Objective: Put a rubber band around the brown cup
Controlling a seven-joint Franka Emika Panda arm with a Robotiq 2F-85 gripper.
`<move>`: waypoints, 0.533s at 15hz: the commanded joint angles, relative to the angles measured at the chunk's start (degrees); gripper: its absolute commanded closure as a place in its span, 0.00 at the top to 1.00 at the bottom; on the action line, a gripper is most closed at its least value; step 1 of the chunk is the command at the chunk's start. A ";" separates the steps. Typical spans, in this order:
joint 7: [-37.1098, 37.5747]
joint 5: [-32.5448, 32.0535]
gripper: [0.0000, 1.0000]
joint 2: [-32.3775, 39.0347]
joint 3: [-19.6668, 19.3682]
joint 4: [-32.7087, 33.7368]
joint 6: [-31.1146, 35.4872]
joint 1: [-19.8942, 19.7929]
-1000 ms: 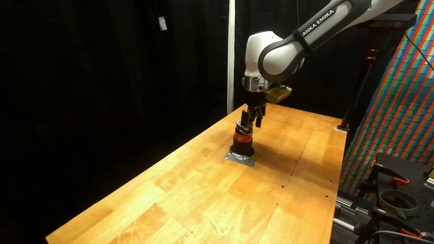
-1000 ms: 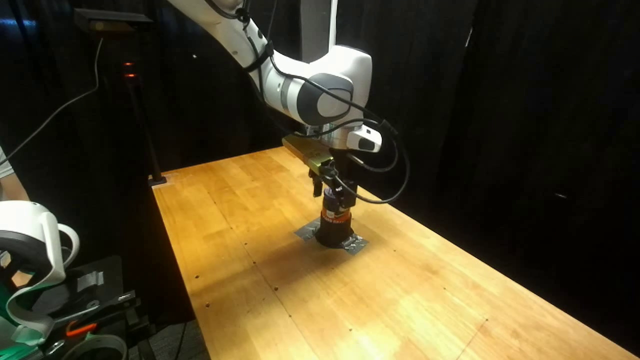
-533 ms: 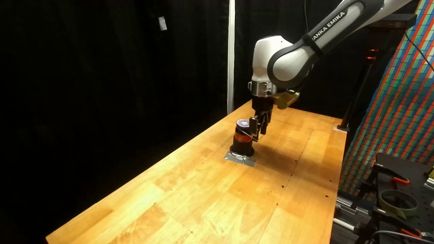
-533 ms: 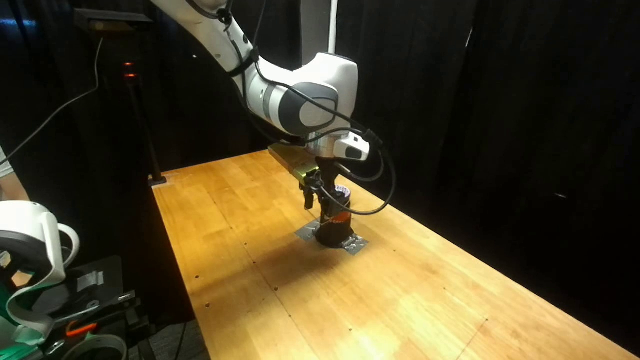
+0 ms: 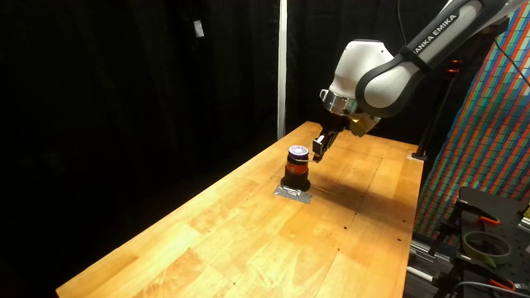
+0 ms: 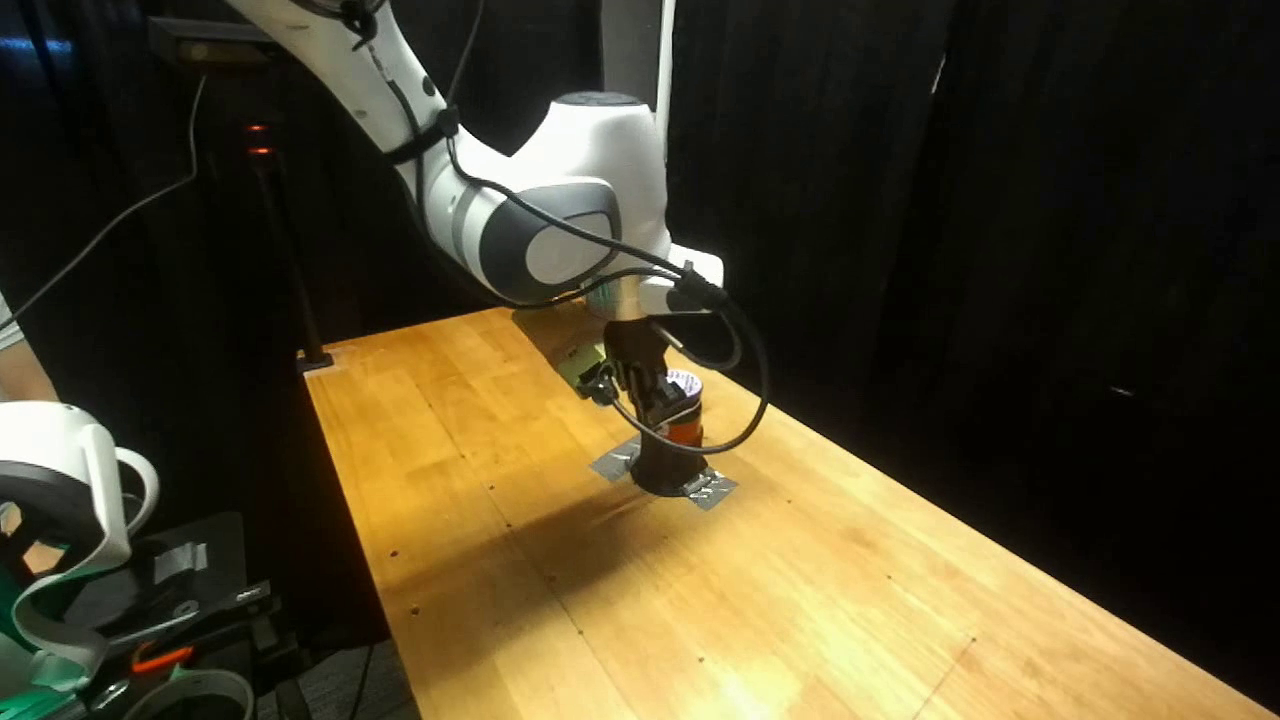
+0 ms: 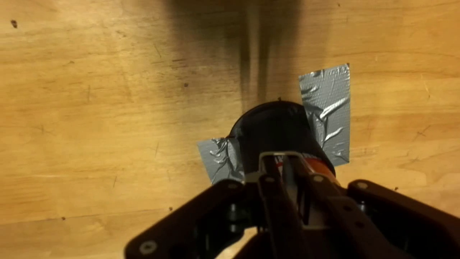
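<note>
Dark curtains (image 5: 136,103) hang behind the wooden bench (image 5: 256,244). On it stands the brown cup (image 5: 297,168), upright, with an orange stripe and a pale top. Gray tape (image 5: 292,195) sticks to its foot. I see the pincer (image 5: 318,152) tilted just beside the cup, its two fingers a little apart. One thin pale rubber band (image 5: 310,160) loops round the cup near its top and stretches over to the fingers.
</note>
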 commanded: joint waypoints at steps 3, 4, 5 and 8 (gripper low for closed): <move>0.86 2.93 0.00 -5.70 1.12 -12.73 21.42 -1.49; 0.89 3.85 0.00 -5.59 1.99 -13.90 24.99 -2.04; 0.62 5.35 0.00 -5.14 4.44 -14.87 28.97 -4.04; 3.41 3.89 0.00 -3.70 13.18 -16.60 36.97 -11.62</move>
